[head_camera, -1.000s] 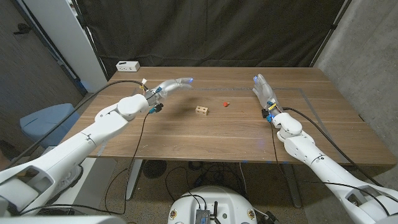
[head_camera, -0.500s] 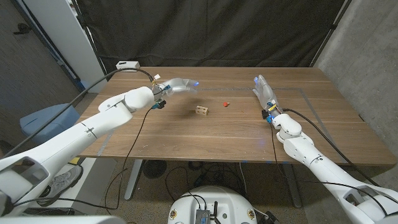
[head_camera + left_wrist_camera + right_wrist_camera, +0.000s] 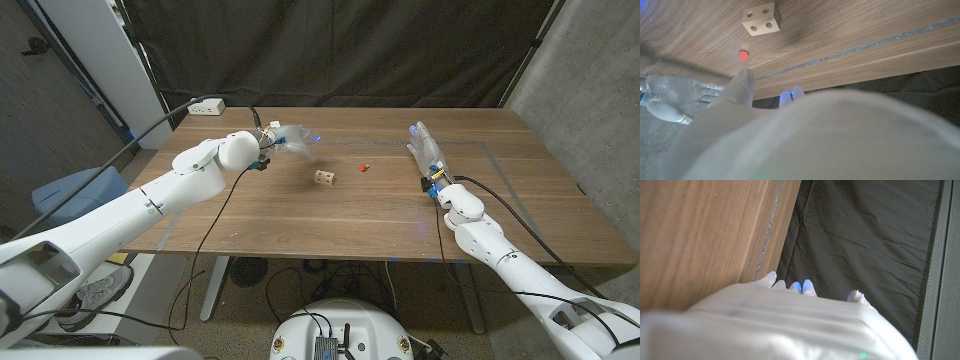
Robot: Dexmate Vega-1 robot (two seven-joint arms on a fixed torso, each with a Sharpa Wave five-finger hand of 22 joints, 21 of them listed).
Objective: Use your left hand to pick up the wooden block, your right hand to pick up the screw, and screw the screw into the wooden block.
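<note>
Currently the left hand, empty with fingers apart, hovers at ten o'clock of the wooden block, which lies mid-table with the red screw near at two o'clock. The right hand waits open, further toward three o'clock. A sound grasp would probably leave the block's holed faces unobstructed.
</note>
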